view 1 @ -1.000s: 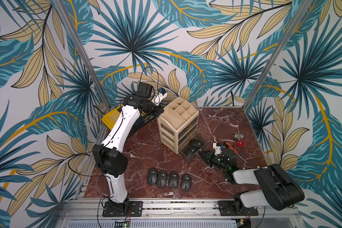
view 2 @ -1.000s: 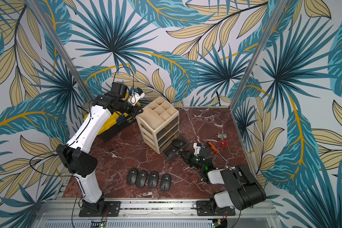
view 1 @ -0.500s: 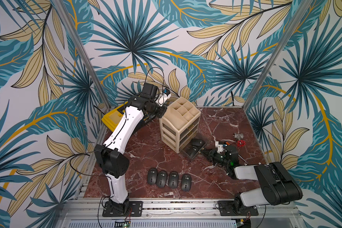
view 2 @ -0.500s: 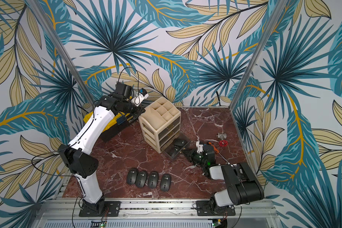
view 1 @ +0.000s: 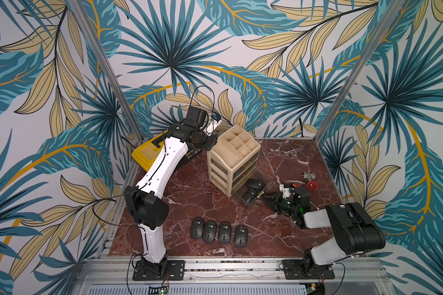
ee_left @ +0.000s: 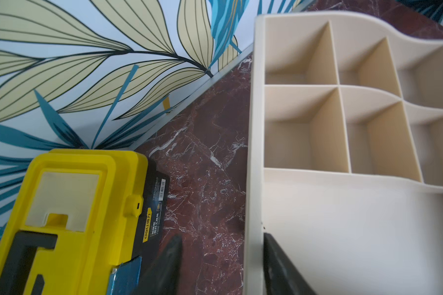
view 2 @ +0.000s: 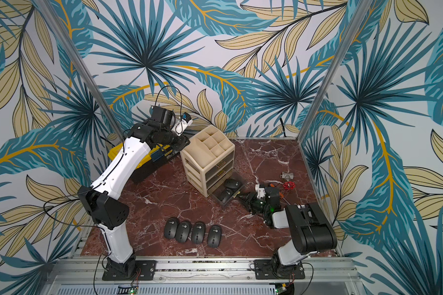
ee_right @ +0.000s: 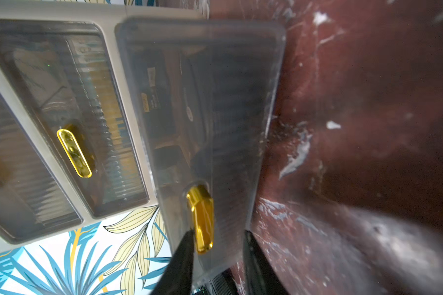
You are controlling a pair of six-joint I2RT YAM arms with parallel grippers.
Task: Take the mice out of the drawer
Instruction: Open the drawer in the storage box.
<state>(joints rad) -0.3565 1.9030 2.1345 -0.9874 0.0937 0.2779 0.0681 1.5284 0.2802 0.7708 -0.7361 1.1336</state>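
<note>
Two dark grey mice (view 1: 253, 183) (view 1: 250, 195) lie in the pulled-out bottom drawer (view 1: 260, 178) of the beige drawer unit (view 1: 233, 158). Several more mice (view 1: 209, 231) lie in a row on the marble near the front edge. My right gripper (ee_right: 218, 233) is open, its fingers on either side of the drawer's gold handle (ee_right: 201, 219); a mouse (ee_right: 195, 102) shows dimly through the smoky drawer front. My left gripper (ee_left: 221, 235) is open and straddles the back wall of the unit's top tray (ee_left: 253, 178), gripping nothing.
A yellow and black toolbox (view 1: 149, 153) stands at the back left, close to the left arm. A red valve wheel (view 1: 311, 185) and a grey fitting (view 1: 308, 175) lie behind the right gripper. The unit's two upper drawers (ee_right: 74, 153) are shut.
The left arm has swung right to the unit's back corner. The right arm has shifted at the drawer handle. Both pairs of jaws now stand apart.
</note>
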